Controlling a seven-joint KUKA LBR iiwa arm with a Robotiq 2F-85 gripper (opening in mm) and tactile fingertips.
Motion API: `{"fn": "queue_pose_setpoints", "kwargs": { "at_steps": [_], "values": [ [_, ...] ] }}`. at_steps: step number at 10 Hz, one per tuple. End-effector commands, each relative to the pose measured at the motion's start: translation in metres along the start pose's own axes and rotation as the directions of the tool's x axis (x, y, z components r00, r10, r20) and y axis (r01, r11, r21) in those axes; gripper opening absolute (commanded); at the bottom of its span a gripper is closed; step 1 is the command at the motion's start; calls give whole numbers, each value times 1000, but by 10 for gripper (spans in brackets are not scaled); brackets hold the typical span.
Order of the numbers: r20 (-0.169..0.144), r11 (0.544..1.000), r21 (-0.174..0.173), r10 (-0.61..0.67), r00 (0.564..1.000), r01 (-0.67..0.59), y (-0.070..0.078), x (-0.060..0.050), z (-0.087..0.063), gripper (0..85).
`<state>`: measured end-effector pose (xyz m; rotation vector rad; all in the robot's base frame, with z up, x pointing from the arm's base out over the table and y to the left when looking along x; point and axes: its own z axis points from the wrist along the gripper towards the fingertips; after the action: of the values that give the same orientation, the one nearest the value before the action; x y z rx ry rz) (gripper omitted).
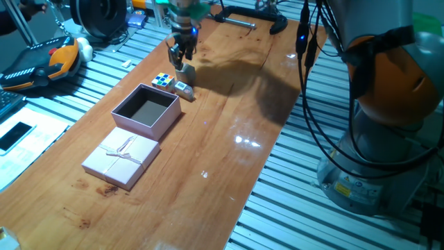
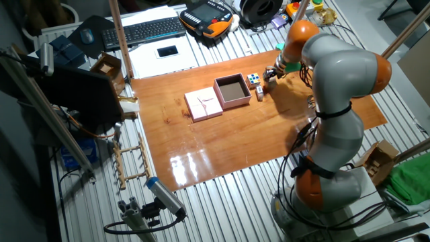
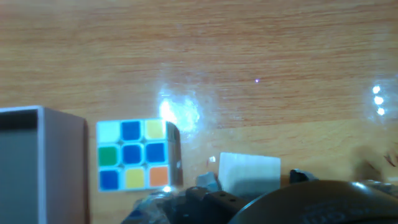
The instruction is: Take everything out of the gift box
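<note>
Multicoloured plastic puzzle cube [image 1: 164,81] sits on the wooden tabletop [image 1: 229,132] just beside the pincer [image 1: 182,61], whose grip state I cannot tell.

Gift box [image 3: 40,165] cut off at hand view's left edge; gripper [image 1: 183,57] jaw state unclear.

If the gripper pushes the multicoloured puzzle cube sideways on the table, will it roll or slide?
The puzzle cube rests on a flat face, so it probably slides rather than rolls. The wooden table looks glossy, so little resistance is likely. It seems stiff and light.
</note>
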<state>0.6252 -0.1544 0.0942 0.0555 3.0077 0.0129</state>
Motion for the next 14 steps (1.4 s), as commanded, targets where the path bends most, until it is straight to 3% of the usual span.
{"fn": "queue_pose_setpoints", "kwargs": {
  "at_steps": [1,3,5,7,11,14],
  "values": [
    [-15,1000,5,-1,1000,1,6,-2,-26,473],
    [-35,1000,0,17,999,-17,22,1,-53,350],
    [-35,1000,6,2,999,-2,36,6,-73,207],
    [-47,1000,5,-17,999,18,51,12,-92,10],
    [-50,1000,-7,-26,998,25,81,36,-110,10],
    [-59,999,1,-36,998,36,94,46,-123,10]
  ]
}}
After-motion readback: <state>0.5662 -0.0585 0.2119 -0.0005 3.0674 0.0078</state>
